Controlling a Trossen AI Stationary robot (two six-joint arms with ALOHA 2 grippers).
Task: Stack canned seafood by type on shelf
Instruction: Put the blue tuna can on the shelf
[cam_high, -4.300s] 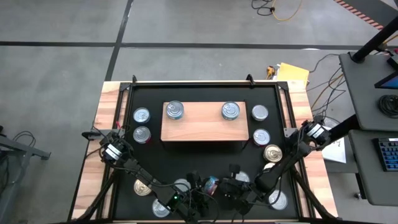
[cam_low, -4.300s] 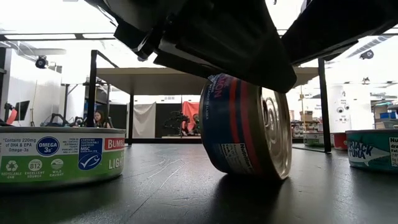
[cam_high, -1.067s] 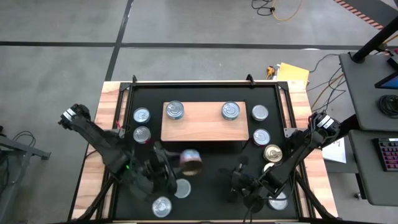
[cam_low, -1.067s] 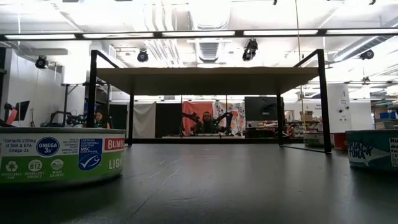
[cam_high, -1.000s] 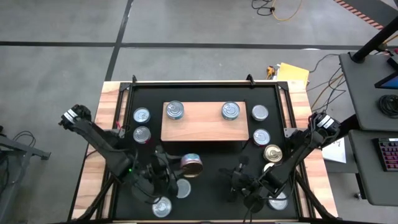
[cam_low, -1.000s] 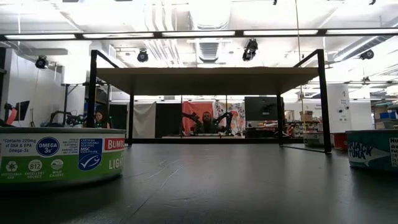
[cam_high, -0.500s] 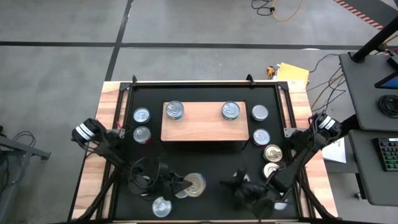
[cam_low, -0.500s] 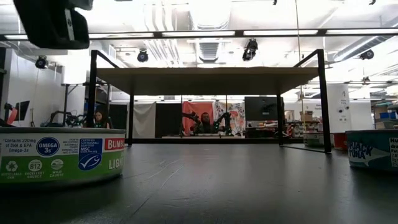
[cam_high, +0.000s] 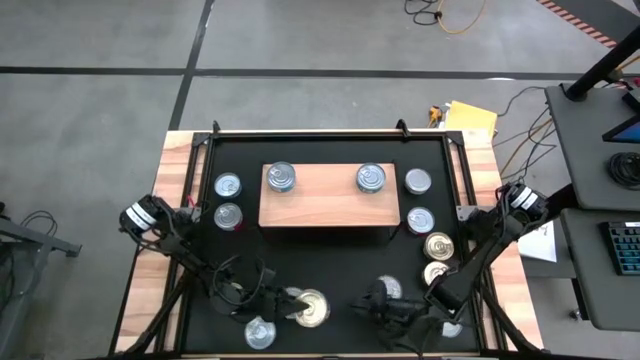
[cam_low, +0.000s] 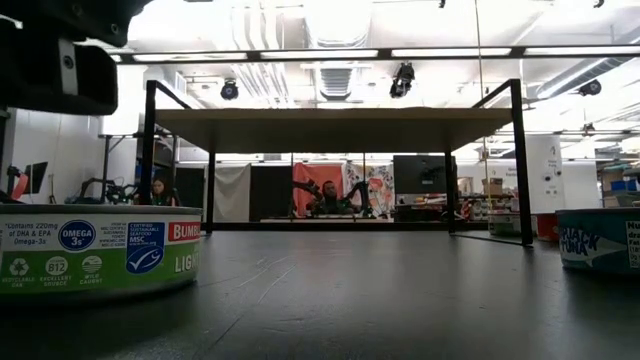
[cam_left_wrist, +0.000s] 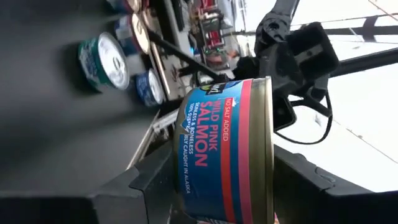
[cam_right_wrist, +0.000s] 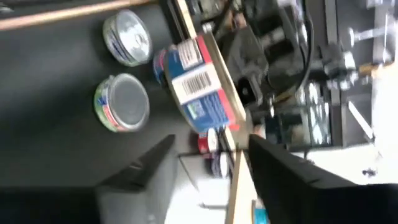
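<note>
A blue "wild pink salmon" can (cam_left_wrist: 221, 143) with a gold lid (cam_high: 314, 308) hangs low over the mat's near middle, and my left gripper (cam_high: 298, 305) is shut on it. My right gripper (cam_high: 372, 308) faces it from the right, open, with nothing between its fingers (cam_right_wrist: 140, 171). The light-wood shelf (cam_high: 328, 205) stands at the far middle with two cans (cam_high: 281, 178) (cam_high: 371, 178) on it. Several more cans stand lid up on the black mat around the shelf and near both grippers. My left gripper pinches the salmon can between its two fingers. One finger is over the lid's rim (cam_left_wrist: 268, 155) and the other is under the can's bottom edge (cam_left_wrist: 181, 163). The fingers come in level from the table's left. The can sits level, lid up, clear of the mat.
Cans stand left of the shelf (cam_high: 228, 185) (cam_high: 228, 215), right of it (cam_high: 417, 181) (cam_high: 420, 220) (cam_high: 438, 246), and at the near edge (cam_high: 258, 332). A silver-lidded can (cam_high: 292, 297) sits right beside the held one. The low view shows a green can (cam_low: 95, 250) at the left.
My left gripper has carried the salmon can from just in front of the shelf toward the table's near edge and down. It has rolled its wrist, so the can's gold lid now faces up. My right gripper has gone a little toward the near edge and has rolled too.
</note>
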